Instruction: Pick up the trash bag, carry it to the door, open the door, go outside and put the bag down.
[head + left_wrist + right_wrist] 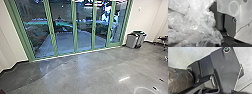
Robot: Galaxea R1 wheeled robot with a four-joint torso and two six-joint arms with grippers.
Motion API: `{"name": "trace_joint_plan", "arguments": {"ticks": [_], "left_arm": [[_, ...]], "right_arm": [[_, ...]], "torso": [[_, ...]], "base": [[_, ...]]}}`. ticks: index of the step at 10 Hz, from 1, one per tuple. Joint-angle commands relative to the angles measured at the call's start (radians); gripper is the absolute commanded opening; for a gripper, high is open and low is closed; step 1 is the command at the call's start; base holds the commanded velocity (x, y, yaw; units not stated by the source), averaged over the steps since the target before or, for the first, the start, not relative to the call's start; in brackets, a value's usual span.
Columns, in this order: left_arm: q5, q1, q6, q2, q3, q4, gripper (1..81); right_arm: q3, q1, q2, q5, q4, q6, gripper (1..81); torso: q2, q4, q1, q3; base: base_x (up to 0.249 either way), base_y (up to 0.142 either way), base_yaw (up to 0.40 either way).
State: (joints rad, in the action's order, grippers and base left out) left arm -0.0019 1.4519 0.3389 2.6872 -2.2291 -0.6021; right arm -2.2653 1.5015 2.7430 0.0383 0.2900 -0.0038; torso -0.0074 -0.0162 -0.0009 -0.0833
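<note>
Across the grey floor stood a row of tall glass doors in green frames, lined up in one flat run between pale walls. Through the glass I saw a paved path leading away, with dark plants beside it, and what looked like a person behind the panes toward the right end. Two grey bins stood side by side on the floor just past that end of the doors, near the wall. Farther right was part of a dark chair.

Close to my left wrist, the clear, crumpled plastic of the trash bag bunched up in thick, shiny folds, next to the dark plate of my own body. At my right wrist I saw a rounded bulge of wrinkled brown plastic, near that plate too, with grey floor beyond. Whether the brown plastic was part of the same bag, I could not tell. Nor could I tell whether my left gripper was open or closed on the bag, or how my right gripper stood.
</note>
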Motion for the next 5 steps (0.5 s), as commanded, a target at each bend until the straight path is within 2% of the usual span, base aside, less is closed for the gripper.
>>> {"name": "trace_joint_plan", "arguments": {"ticks": [1, 5], "left_arm": [[0.076, -0.046, 0.003, -0.018, 0.008, 0.005, 1.0], [0.076, -0.046, 0.003, -0.019, 0.008, 0.005, 1.0]], "right_arm": [[0.011, -0.045, -0.021, -0.066, -0.014, -0.005, 81.1], [0.011, -0.046, -0.021, -0.069, -0.014, -0.005, 81.1]], "torso": [[0.000, 0.000, 0.001, 0.000], [0.000, 0.000, 0.001, 0.000]], "base": [[0.000, 0.000, -0.234], [0.000, 0.000, -0.167]]}}
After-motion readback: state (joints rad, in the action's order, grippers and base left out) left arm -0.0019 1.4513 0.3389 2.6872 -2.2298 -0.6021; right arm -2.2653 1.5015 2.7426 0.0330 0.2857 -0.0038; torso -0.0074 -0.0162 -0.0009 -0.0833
